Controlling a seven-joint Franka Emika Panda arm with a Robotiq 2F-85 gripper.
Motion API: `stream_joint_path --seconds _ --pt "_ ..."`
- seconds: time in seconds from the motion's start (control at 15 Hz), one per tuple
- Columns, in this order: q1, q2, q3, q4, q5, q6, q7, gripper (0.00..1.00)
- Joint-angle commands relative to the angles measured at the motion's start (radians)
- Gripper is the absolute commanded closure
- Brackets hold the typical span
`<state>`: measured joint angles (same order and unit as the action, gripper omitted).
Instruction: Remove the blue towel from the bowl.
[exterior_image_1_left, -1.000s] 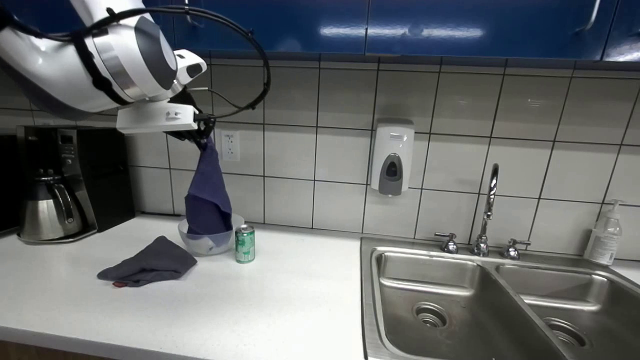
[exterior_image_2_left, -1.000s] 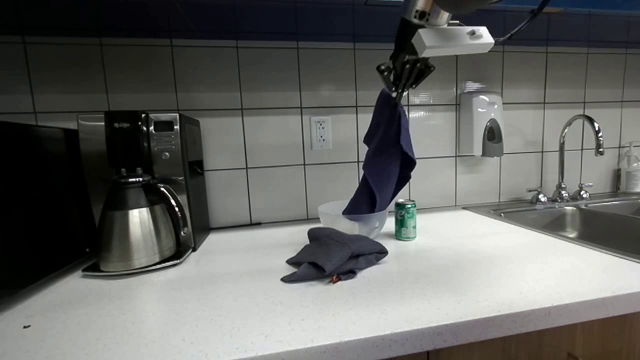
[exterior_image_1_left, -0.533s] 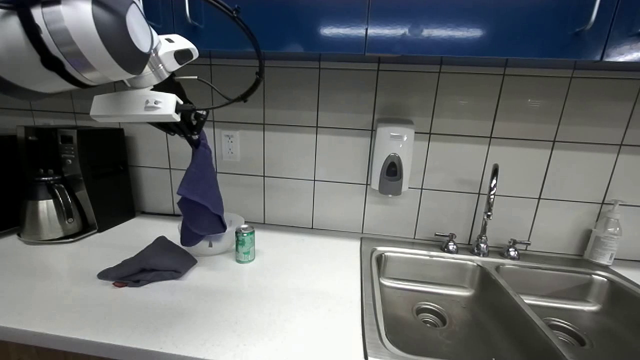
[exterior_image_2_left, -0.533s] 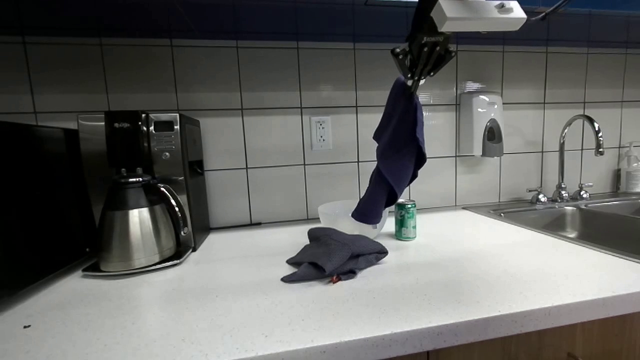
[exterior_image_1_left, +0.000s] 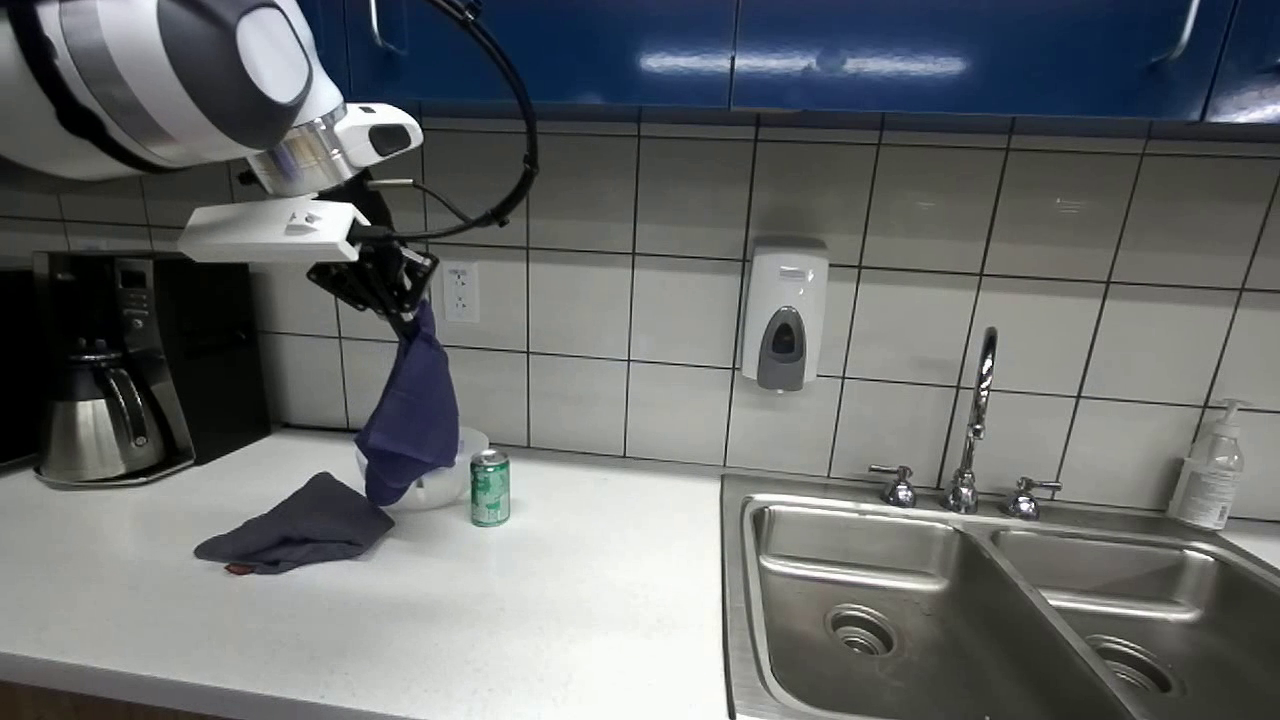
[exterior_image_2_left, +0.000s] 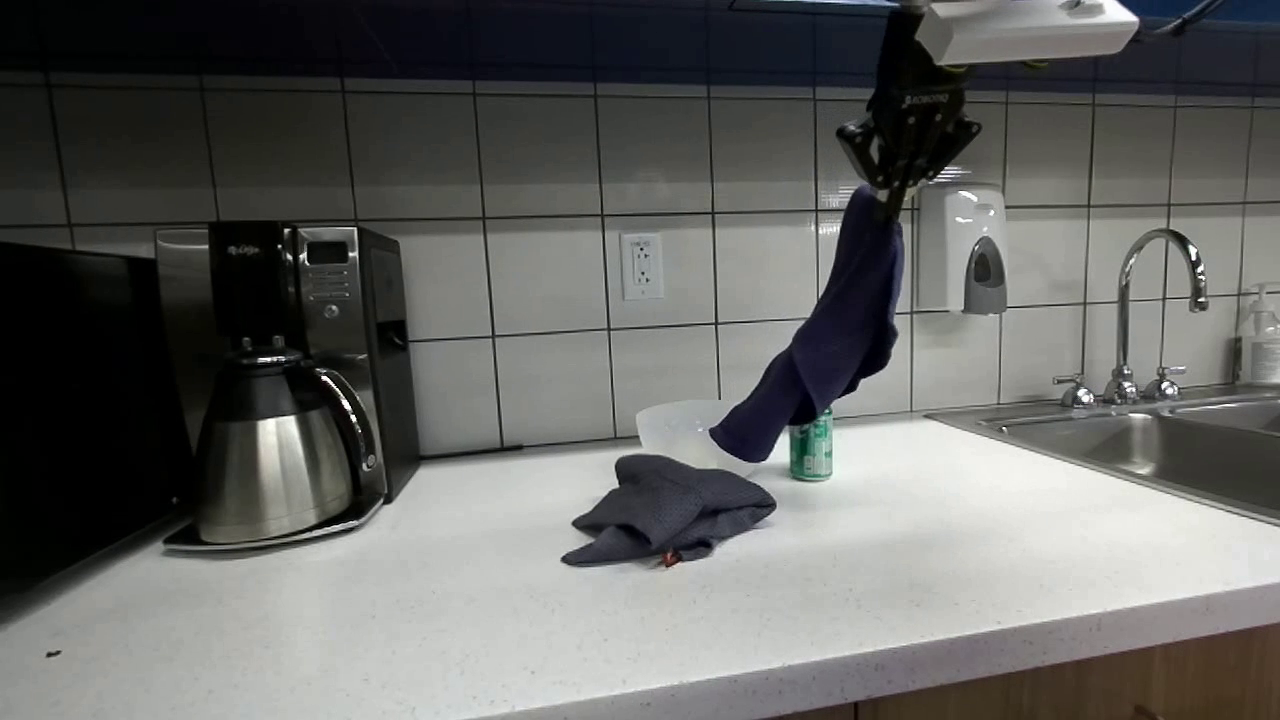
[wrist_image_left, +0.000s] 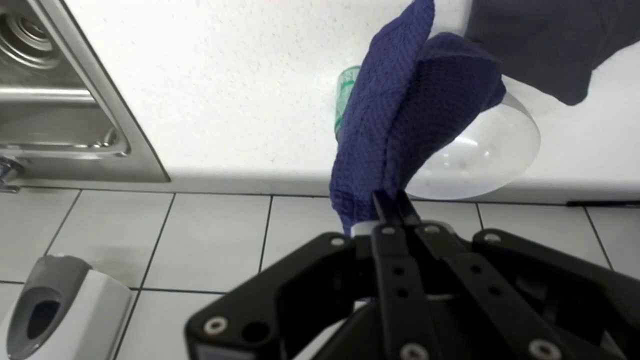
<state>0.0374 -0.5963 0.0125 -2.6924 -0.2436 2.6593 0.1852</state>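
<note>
Black and pinched narrow, my end effector (wrist_image_left: 393, 201) grips the top of the towel (exterior_image_2_left: 840, 345), which hangs beneath it. Within the last second I've drawn it off to one side of the bowl (wrist_image_left: 485, 160), then down a little. The towel's free end was inside the bowl; now it dangles outside, in front of it in both exterior views. So I judge the removal all but done, with setting down probably left.

My wrist view shows much of the bowl's inside, with no cloth in that part; both exterior views have the towel across the bowl, and I can't tell whether they touch. Only those show the towel's lowest tip. The can (exterior_image_1_left: 490, 490) stands whole in an exterior view; from the wrist the towel partly hides it. Farther out, a grey cloth (exterior_image_1_left: 300, 528) lies on the worktop (exterior_image_1_left: 560, 620).
</note>
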Motion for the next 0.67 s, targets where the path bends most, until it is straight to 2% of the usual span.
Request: stream_joint_path --seconds 0.0,0.33,0.6 --pt "-0.054 -0.06 0.027 -0.021 0.034 -0.136 -0.035 0.99" --pt "-0.064 -0.039 0.029 -0.017 0.026 -0.265 -0.032 0.99" --pt "-0.099 -0.002 0.039 -0.021 -0.013 -0.32 -0.006 0.99"
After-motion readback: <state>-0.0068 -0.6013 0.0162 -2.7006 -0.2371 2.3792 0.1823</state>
